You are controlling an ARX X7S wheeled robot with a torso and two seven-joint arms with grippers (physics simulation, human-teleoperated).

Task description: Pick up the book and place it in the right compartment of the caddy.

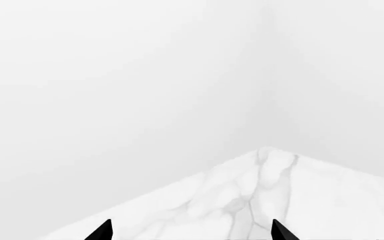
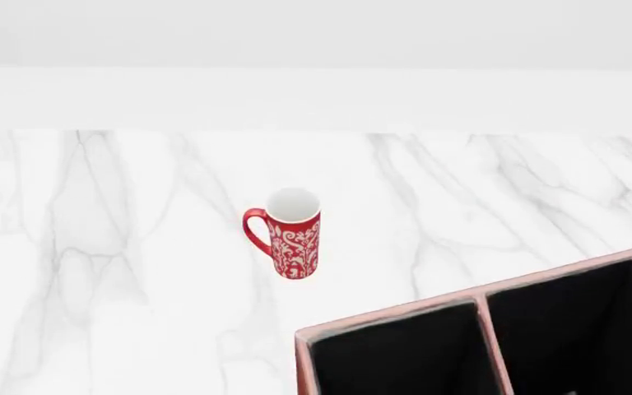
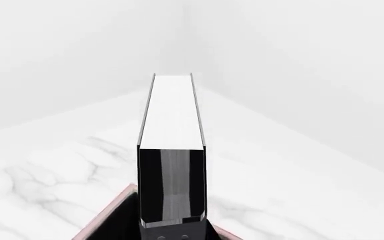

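Observation:
In the right wrist view the book, black-covered with white page edges, stands straight out from my right gripper, which is shut on its near end. It hangs over a corner of the caddy, whose pink rim and black lining show below it. In the head view the caddy sits at the bottom right with two open black compartments showing; the book and both grippers are out of that view. My left gripper is open and empty over the marble top.
A red patterned mug stands upright on the white marble counter, left of and behind the caddy. A white wall runs along the counter's far edge. The left wrist view shows a counter corner.

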